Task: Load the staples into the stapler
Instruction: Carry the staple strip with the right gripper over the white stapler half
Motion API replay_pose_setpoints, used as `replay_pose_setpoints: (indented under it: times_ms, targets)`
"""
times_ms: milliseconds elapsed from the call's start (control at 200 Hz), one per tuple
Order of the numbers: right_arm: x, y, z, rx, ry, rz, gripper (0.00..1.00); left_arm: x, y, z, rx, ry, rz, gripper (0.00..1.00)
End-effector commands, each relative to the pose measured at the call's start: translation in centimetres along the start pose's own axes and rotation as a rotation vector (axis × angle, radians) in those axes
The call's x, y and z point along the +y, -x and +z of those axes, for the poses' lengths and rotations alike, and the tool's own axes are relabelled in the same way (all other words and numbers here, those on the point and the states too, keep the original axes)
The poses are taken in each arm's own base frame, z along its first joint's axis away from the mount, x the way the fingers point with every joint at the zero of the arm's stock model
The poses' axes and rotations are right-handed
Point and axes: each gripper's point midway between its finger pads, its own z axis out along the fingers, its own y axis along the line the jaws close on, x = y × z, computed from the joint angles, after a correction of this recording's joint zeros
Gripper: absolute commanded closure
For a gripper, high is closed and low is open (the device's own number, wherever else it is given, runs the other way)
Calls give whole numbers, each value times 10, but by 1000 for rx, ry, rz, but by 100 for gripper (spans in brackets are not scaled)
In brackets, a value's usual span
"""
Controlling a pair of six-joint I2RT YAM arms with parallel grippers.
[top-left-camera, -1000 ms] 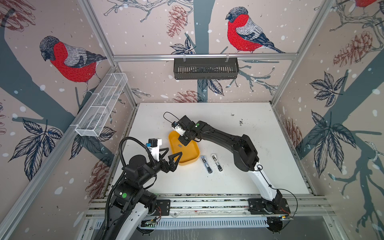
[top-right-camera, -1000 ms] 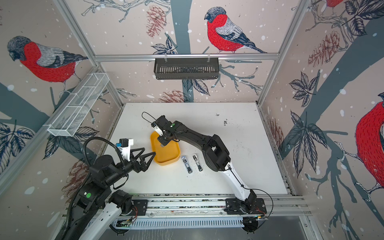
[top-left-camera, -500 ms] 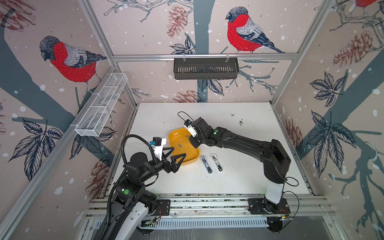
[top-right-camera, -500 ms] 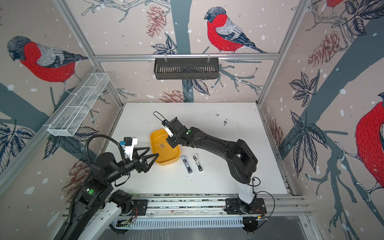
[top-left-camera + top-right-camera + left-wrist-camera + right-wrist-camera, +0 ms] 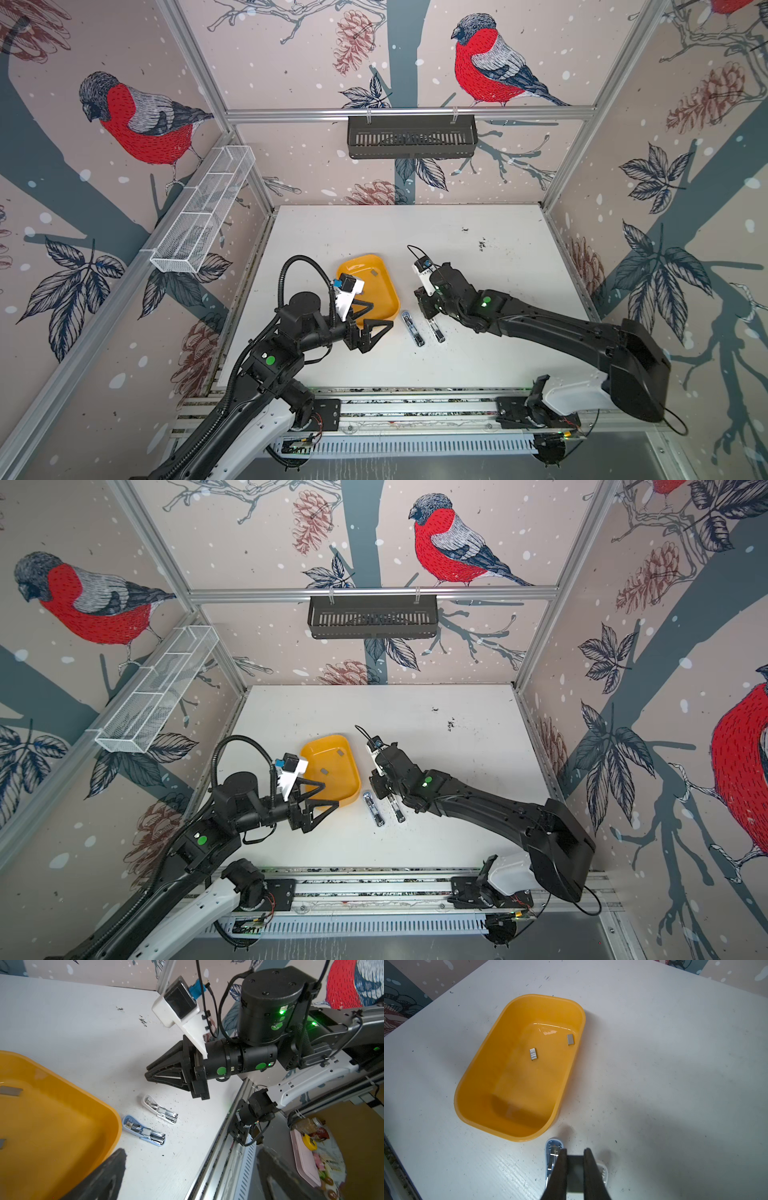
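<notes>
A white worktop [image 5: 478, 365], scuffed and peppered with dark specks, sits between bird-print walls. The left claw [image 5: 382, 316] gapes wide and empty over the near rim of a glossy yellow plastic tray [image 5: 357, 259], a rounded rectangle. Two ribbed grey staples [image 5: 533, 1054] lie in it. Just beside it, a blue stapler [image 5: 143, 1132] and a white stapler [image 5: 160, 1109] lie splayed open. Above them, the right claw [image 5: 575, 1150] has its fingers nearly together; whether they pinch anything is unreadable.

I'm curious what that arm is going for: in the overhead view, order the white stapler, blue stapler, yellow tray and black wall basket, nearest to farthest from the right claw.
From the right claw:
1. white stapler, at its tips
2. blue stapler, just left
3. yellow tray, further left
4. black wall basket, on the back wall
</notes>
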Motion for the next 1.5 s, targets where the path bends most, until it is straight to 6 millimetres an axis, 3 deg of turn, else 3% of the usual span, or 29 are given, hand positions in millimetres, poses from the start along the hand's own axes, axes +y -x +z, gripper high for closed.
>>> replay_pose_setpoints:
  times_ms: [0, 240, 485, 881, 1496]
  targets:
    - [-3, 1, -7, -63, -15, 59, 89, -4, -2, 8, 23, 33, 71, 2]
    - [-10, -38, -9, -47, -87, 79, 90, -8, -16, 18, 88, 30, 124, 2]
    - [-11, -58, -12, -68, -51, 103, 90, -12, -16, 16, 77, 8, 116, 2]
    - [-22, -78, -9, -44, -86, 145, 90, -14, -17, 13, 62, -3, 105, 2]
    - [-21, -102, 7, 44, -80, 146, 90, -15, -15, 9, 43, -2, 106, 2]
